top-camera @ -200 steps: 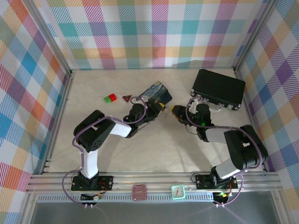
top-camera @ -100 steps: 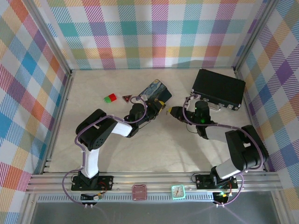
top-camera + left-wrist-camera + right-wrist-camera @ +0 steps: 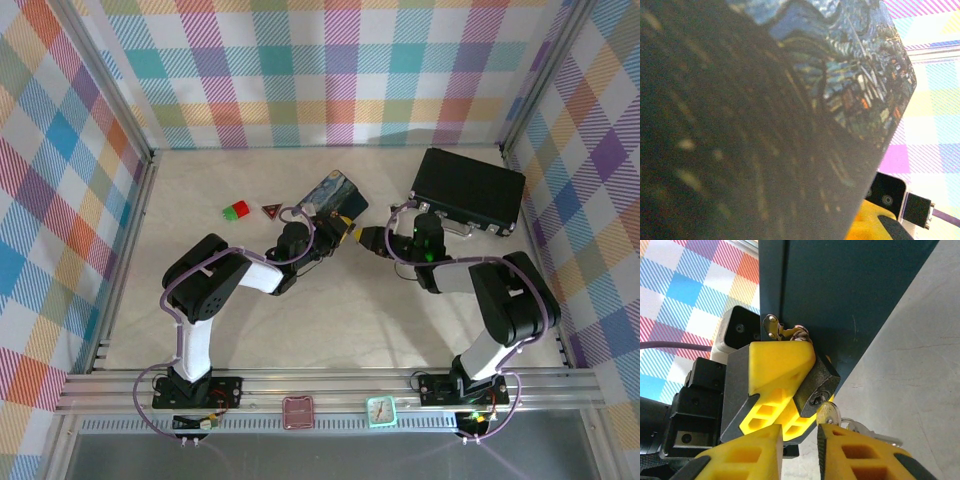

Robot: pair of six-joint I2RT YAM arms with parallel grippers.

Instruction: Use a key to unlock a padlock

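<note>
The starry-night tin (image 3: 335, 195) lies near the table's (image 3: 200, 290) far edge, midway along. My left gripper (image 3: 343, 232) clamps the padlock (image 3: 815, 385) at the tin's clasp (image 3: 776, 326). My right gripper (image 3: 799, 432) — jaws narrow — meets the key (image 3: 829, 413) at the keyhole; whether it pinches, I cannot tell.

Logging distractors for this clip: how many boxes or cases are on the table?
2. The blue painted tin sits mid-table towards the back; the black briefcase sits to its right, by the far right corner. A smaller one might be hidden.

Left jaws closed, right jaws narrowly apart, tips nearly meeting.
</note>
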